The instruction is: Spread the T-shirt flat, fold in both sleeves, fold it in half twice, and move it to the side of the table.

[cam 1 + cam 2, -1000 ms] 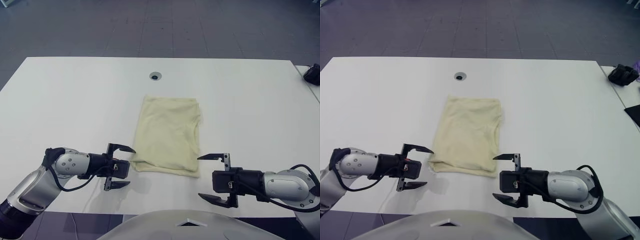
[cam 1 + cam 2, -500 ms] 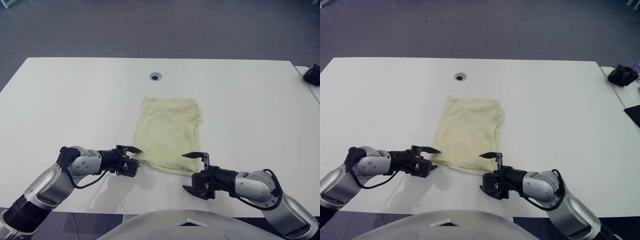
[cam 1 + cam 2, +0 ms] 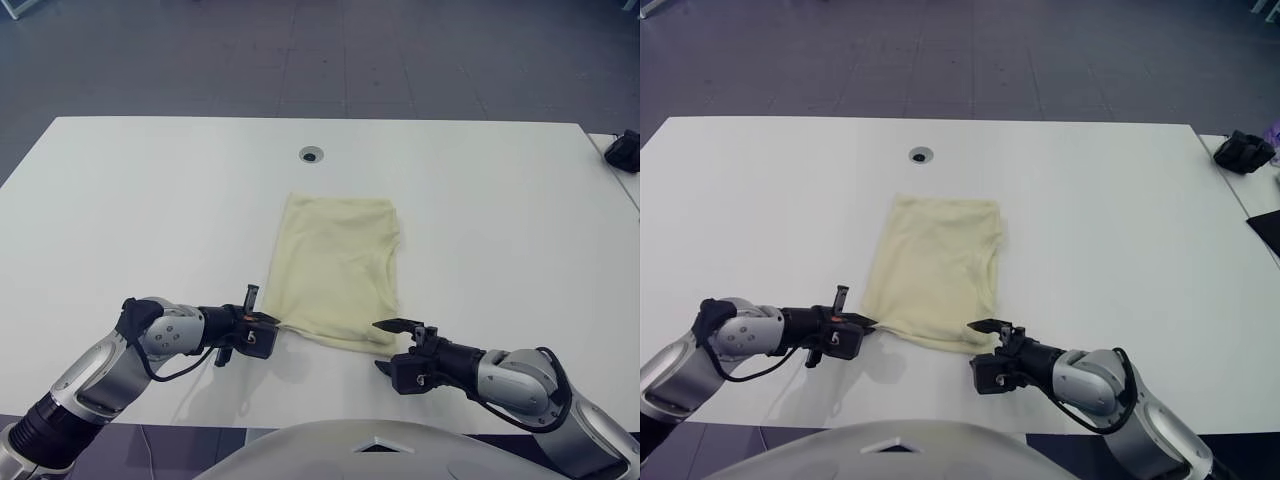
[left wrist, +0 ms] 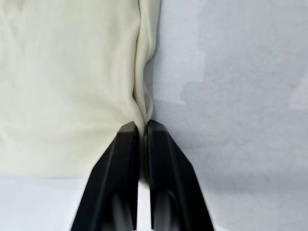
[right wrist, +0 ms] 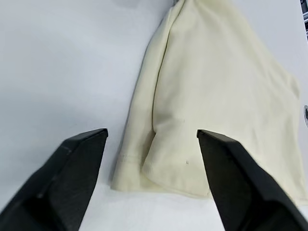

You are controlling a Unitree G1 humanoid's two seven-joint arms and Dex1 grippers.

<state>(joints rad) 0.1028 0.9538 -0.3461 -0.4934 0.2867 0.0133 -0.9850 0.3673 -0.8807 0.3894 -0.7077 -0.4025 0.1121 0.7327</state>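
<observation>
Left gripper point(image 4: 143, 126) pinches the near-left corner of the one shirt point(image 3: 340, 265); I see right gripper point(image 5: 152, 132) open astride the near-right corner.

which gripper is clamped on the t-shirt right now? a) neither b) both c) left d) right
C: the left gripper has its fingers shut on a bunched edge of the T-shirt, while the right gripper is open, its fingers apart by the shirt's near corner.
</observation>
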